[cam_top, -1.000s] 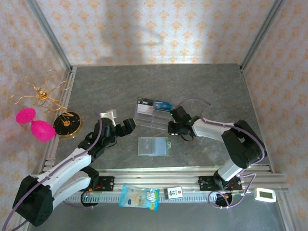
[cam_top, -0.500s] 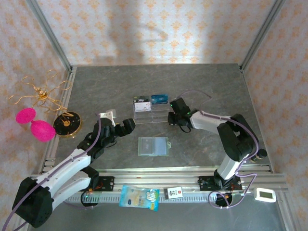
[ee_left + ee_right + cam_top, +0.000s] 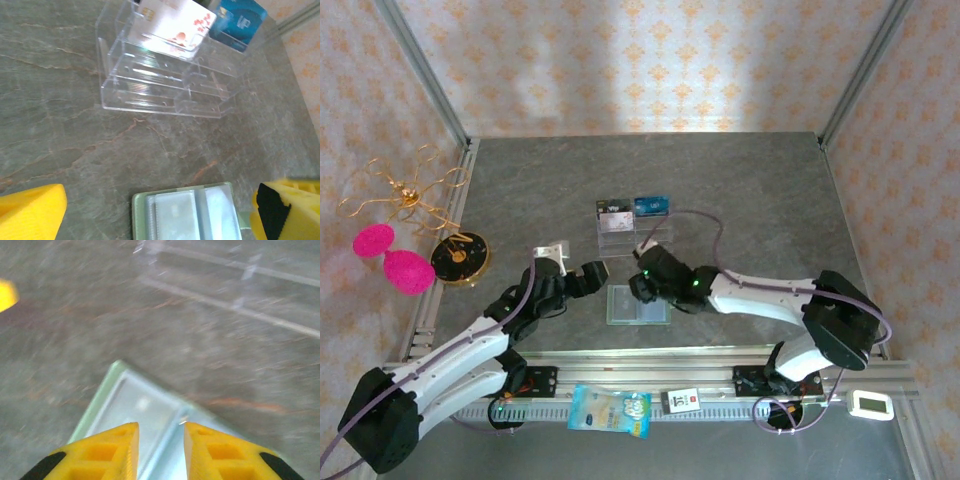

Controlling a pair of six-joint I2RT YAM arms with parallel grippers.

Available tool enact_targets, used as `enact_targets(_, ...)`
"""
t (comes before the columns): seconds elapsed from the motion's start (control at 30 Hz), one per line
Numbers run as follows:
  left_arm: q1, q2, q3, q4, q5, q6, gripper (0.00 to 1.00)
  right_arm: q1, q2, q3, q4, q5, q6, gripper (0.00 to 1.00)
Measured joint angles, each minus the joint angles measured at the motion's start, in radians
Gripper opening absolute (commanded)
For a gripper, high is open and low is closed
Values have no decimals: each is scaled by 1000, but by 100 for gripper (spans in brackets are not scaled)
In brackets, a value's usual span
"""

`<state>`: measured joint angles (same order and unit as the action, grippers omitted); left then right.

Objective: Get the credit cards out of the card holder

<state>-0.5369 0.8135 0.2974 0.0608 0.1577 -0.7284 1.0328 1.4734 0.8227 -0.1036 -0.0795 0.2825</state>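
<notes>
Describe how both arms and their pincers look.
The left arm and right arm have white links joined by bulky black joints, with a thin lilac cable looping loosely along each. The left pincer and right pincer carry blocky yellow fingers with moulded recesses and black pads.

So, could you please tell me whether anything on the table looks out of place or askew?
Nothing stands out. The green wallet lies open and flat, and the black card and blue card sit side by side in the back row of the clear rack.
</notes>
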Motion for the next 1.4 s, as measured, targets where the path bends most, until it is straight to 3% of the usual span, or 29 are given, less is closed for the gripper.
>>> enact_targets(0.27,0,-113,-36,-22,-46,-42,98,107,165,51,-4,85,-6,33)
enact_targets(0.73,1,-134,-62,-46,-69,-36,96,167,279,194,-100,164,5,36)
enact_targets(0.9,0,-137,-66,-49,-60,-30,92,179,325,203,-126,175,5,32)
enact_targets(0.97,0,-138,-66,-48,-56,-29,89,182,333,214,-126,182,7,24)
enact_targets(1.03,0,-138,-66,-49,-47,-29,86,184,335,214,-125,195,16,8)
enact_targets(1.1,-8,-137,-66,-48,-38,-30,83,184,333,206,-116,210,23,0)
enact_targets(1.2,-38,-123,-73,-35,-31,-32,76,184,309,161,-65,216,31,0)
enact_targets(1.4,-109,-24,-97,15,-8,-56,39,177,205,23,56,198,55,0)
